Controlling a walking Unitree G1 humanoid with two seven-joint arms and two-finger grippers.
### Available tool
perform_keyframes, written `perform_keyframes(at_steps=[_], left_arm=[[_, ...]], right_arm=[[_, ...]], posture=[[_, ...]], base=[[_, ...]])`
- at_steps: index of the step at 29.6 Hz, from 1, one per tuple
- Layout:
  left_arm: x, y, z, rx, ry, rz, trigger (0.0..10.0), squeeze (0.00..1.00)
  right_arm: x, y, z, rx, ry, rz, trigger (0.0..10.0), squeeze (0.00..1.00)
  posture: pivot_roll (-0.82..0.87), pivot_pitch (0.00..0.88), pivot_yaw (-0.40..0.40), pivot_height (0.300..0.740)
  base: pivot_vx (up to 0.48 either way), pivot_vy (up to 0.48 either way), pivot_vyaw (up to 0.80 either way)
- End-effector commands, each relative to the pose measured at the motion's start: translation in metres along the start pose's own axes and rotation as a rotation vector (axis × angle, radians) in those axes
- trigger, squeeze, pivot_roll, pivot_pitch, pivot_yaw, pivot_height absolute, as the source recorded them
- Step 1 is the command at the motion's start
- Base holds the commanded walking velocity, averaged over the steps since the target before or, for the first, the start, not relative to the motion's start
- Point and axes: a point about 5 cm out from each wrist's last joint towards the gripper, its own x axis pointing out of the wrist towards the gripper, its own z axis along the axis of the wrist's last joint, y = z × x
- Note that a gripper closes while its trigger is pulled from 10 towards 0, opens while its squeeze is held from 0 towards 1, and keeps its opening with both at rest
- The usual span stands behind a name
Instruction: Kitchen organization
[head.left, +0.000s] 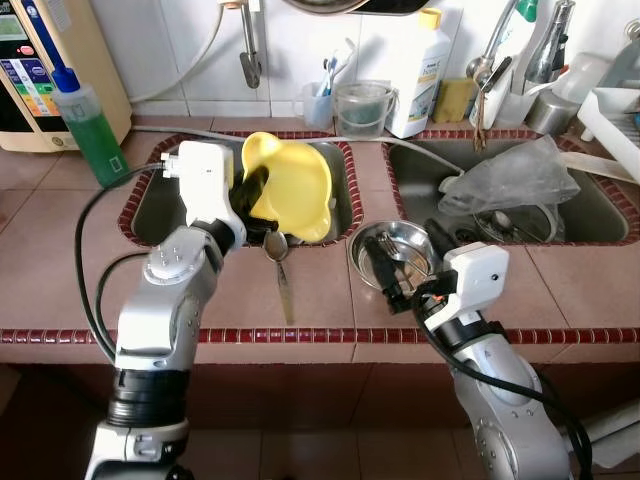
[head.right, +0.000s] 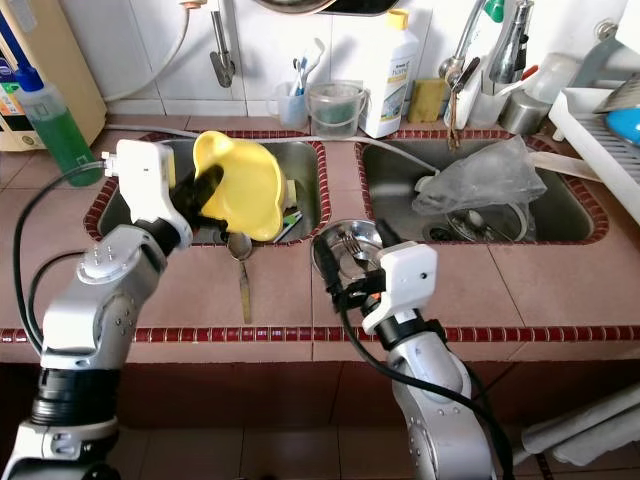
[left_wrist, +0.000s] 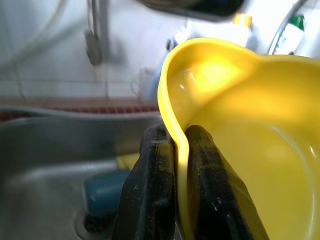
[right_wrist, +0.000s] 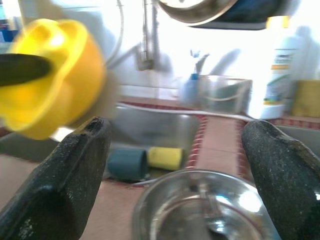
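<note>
A yellow plastic bowl (head.left: 292, 187) hangs tilted above the left sink basin (head.left: 160, 215), and my left gripper (head.left: 254, 190) is shut on its rim (left_wrist: 176, 134). The left wrist view looks into the bowl's inside (left_wrist: 250, 140). My right gripper (head.left: 405, 258) is open above a small steel bowl (head.left: 398, 228) that rests on the tiled divider between the two basins; its fingers (right_wrist: 75, 165) frame the steel bowl (right_wrist: 200, 210), which holds a utensil. A spoon (head.left: 281, 268) lies on the tiles in front of the left basin.
The right basin (head.left: 600, 215) holds a clear plastic bag (head.left: 510, 175) and dishes. Along the back stand a green soap bottle (head.left: 88, 125), a cup with toothbrushes (head.left: 320, 100), a clear container (head.left: 362, 108), a white bottle (head.left: 425, 70) and a utensil holder (head.left: 500, 95). A blue cup (right_wrist: 127, 162) and yellow sponge (right_wrist: 165, 157) lie in the left basin.
</note>
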Motion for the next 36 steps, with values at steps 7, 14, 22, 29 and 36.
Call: perform_keyframes(at_steps=[7, 14, 22, 29, 36], left_arm=[[-0.015, 0.002, -0.012, 0.069, -0.152, 0.069, 10.0, 0.0], [-0.019, 0.008, -0.021, 0.092, -0.164, 0.101, 10.0, 0.0], [-0.02, 0.012, -0.025, 0.086, -0.183, 0.125, 10.0, 0.0], [-0.018, 0.012, -0.023, 0.064, -0.197, 0.126, 10.0, 0.0], [-0.018, 0.013, -0.023, 0.055, -0.194, 0.13, 10.0, 0.0]], right_arm=[[0.011, -0.02, 0.0, -0.058, -0.073, -0.169, 10.0, 0.0], [0.015, -0.031, -0.002, -0.151, -0.091, -0.244, 10.0, 0.0], [0.019, -0.035, -0.01, -0.186, -0.091, -0.269, 10.0, 0.0], [0.024, -0.034, -0.012, -0.198, -0.097, -0.253, 10.0, 0.0], [0.024, -0.033, -0.013, -0.198, -0.099, -0.237, 10.0, 0.0]], posture=[[-0.07, 0.027, 0.017, 0.74], [-0.07, 0.001, 0.02, 0.74], [-0.07, 0.0, 0.014, 0.74], [-0.07, 0.0, 0.008, 0.74], [-0.07, 0.0, 0.005, 0.74]], base=[[0.0, 0.0, 0.0], [0.0, 0.0, 0.0], [0.0, 0.0, 0.0], [0.0, 0.0, 0.0], [0.123, 0.0, 0.0]])
